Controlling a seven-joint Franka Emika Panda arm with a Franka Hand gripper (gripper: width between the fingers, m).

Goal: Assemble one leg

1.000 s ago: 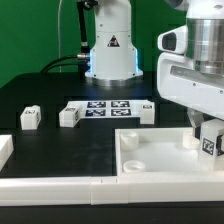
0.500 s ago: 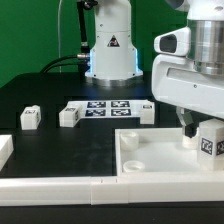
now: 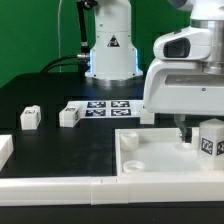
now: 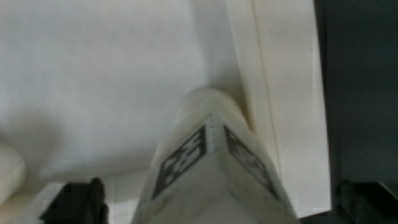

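A white leg (image 3: 210, 138) with a black-and-white tag stands upright in the near right corner of the large white panel (image 3: 150, 165). My gripper (image 3: 196, 130) is low over the panel, with one dark finger (image 3: 181, 127) showing on the exterior view's left of the leg. In the wrist view the leg (image 4: 214, 170) lies between the two dark fingertips (image 4: 80, 203), with a gap on each side. My gripper (image 4: 222, 205) is open and straddles the leg without gripping it.
Three more legs lie on the black table: two on the exterior view's left (image 3: 30, 117) (image 3: 69, 115) and one (image 3: 148, 110) beside the marker board (image 3: 105, 107). A white part (image 3: 5, 150) sits at the left edge. The robot base (image 3: 110, 50) stands behind.
The hand has turned. The leg has stayed standing at the same spot in the panel's corner.
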